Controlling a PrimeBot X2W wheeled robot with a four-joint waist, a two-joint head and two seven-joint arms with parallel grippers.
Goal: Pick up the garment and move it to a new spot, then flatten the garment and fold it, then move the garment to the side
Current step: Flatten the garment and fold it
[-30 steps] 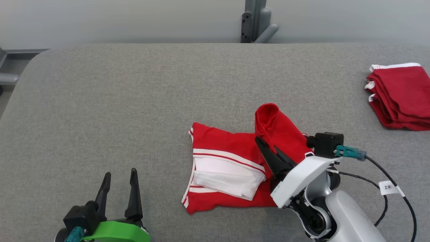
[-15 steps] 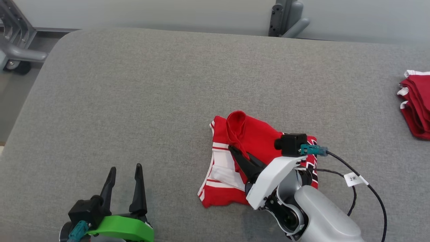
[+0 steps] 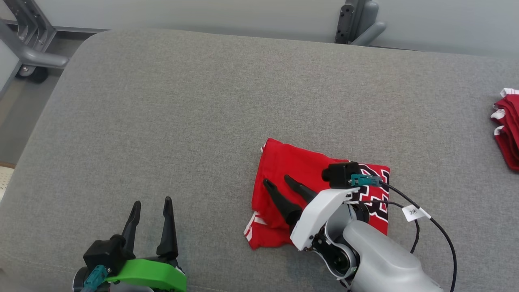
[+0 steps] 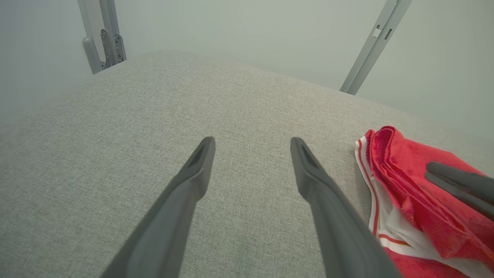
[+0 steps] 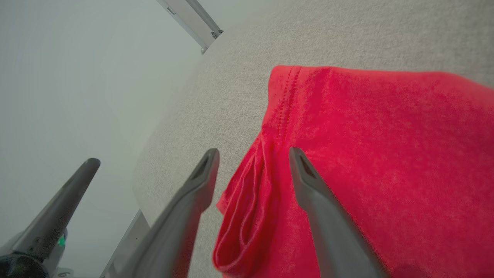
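Note:
The red garment (image 3: 300, 174) with white trim and a black-and-white print lies folded on the grey table (image 3: 194, 105), right of centre. My right gripper (image 3: 277, 181) stands open just over the garment's left part, fingers apart with nothing held; the right wrist view shows red cloth (image 5: 386, 154) under and between its fingers (image 5: 200, 181). My left gripper (image 3: 151, 202) is open at the lower left, over bare table and well apart from the garment. From the left wrist, the garment (image 4: 401, 181) sits at the right edge with a right finger (image 4: 459, 181) over it.
A stack of folded red garments (image 3: 509, 129) lies at the table's far right edge. A grey metal frame (image 3: 28, 52) stands off the table's far left corner, a post (image 3: 357, 24) behind the far edge. A cable (image 3: 438, 231) trails from my right wrist.
My right gripper carried a raised flap of the garment leftward over its other half, laid it down and opened. The head camera has turned left. The left gripper kept still.

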